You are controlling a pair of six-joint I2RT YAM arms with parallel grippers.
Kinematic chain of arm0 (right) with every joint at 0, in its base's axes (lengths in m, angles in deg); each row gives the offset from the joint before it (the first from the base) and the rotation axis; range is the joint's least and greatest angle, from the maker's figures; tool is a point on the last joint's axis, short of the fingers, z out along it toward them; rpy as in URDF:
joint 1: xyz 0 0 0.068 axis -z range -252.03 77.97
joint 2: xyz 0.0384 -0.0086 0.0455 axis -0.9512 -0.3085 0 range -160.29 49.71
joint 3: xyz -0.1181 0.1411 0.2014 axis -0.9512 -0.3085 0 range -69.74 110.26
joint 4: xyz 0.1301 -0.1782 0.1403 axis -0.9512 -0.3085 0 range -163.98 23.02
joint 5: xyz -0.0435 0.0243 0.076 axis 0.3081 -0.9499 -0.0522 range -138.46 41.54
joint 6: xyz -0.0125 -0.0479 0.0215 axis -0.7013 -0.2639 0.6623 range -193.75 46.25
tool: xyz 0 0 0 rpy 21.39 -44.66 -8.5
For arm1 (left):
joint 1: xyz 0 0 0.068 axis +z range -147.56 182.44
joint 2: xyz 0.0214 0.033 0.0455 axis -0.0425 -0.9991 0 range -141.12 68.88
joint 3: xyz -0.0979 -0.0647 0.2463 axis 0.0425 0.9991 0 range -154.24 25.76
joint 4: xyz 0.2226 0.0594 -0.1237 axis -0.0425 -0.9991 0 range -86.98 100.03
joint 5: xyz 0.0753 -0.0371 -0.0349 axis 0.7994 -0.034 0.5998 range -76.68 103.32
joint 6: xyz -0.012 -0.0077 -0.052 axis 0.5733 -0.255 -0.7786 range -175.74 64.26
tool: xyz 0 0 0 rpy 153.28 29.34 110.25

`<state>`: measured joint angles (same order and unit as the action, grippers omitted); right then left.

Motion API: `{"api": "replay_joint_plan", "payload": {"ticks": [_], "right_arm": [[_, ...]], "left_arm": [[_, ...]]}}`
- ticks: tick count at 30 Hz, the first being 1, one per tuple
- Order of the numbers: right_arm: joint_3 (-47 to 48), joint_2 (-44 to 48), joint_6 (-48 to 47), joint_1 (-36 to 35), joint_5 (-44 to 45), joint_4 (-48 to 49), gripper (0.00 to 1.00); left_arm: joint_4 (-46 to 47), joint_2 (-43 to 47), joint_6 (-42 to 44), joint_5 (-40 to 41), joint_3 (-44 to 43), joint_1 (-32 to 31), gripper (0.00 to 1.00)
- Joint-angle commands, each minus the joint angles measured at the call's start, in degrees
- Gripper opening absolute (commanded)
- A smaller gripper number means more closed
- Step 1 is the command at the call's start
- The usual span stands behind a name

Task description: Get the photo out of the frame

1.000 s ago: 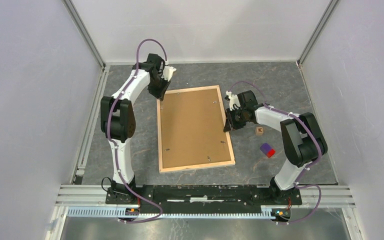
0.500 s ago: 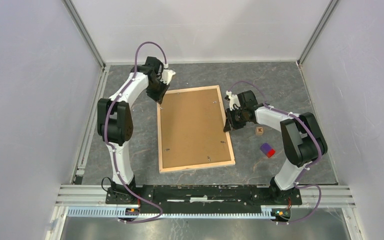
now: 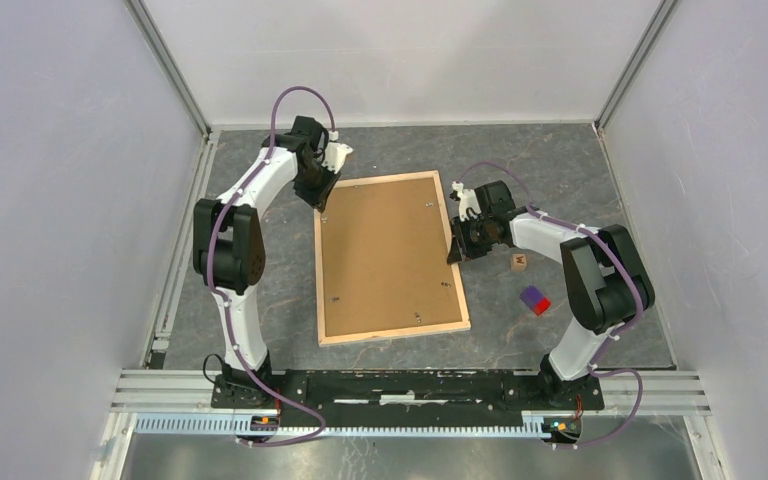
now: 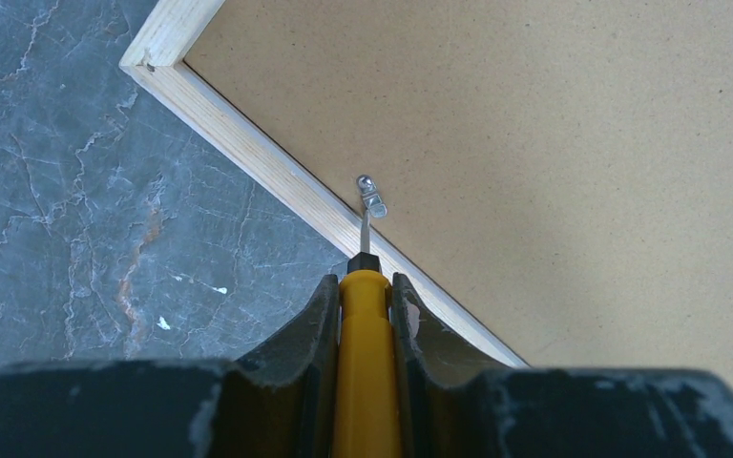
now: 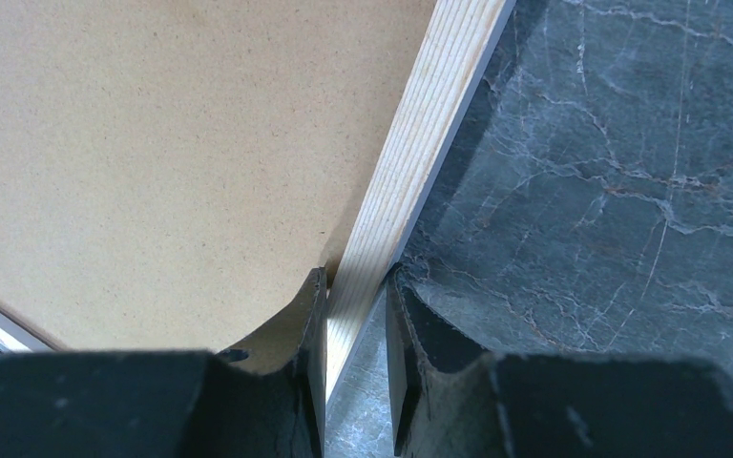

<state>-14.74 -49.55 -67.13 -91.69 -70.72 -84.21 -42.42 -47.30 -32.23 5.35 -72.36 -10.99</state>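
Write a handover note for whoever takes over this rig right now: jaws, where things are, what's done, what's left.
The left gripper has its jaws shut on a yellow-handled screwdriver, tip at a small metal clip near the frame's far-left corner.
The right gripper has its jaws clamped on the frame at its right wooden rail.
The frame lies back up on the table, with the backing panel seated in it. The photo is not visible.
Done: frame braced, tool at the clip.
Left: probably turn the clips aside, lift the backing panel, take out the photo.

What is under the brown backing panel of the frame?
Nothing shows. The backing panel fills the frame from edge to edge, with small clips on it, so whatever lies beneath is covered.
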Motion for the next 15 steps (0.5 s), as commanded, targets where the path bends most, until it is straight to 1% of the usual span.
{"api": "replay_joint_plan", "payload": {"ticks": [1,10,15], "right_arm": [[-1.47,-2.69,-1.99,-1.01,0.15,-0.57,0.0],[-2.18,-2.47,-2.22,-0.93,-0.12,-0.52,0.0],[-2.18,-2.36,-2.31,-0.98,-0.1,-0.44,0.0]], "left_arm": [[-2.67,0.56,-1.23,-4.6,1.18,-0.92,0.02],[-1.0,0.01,-4.22,-7.58,1.06,-1.24,0.02],[0.08,-0.14,-5.18,-7.12,1.05,-1.5,0.02]]}}
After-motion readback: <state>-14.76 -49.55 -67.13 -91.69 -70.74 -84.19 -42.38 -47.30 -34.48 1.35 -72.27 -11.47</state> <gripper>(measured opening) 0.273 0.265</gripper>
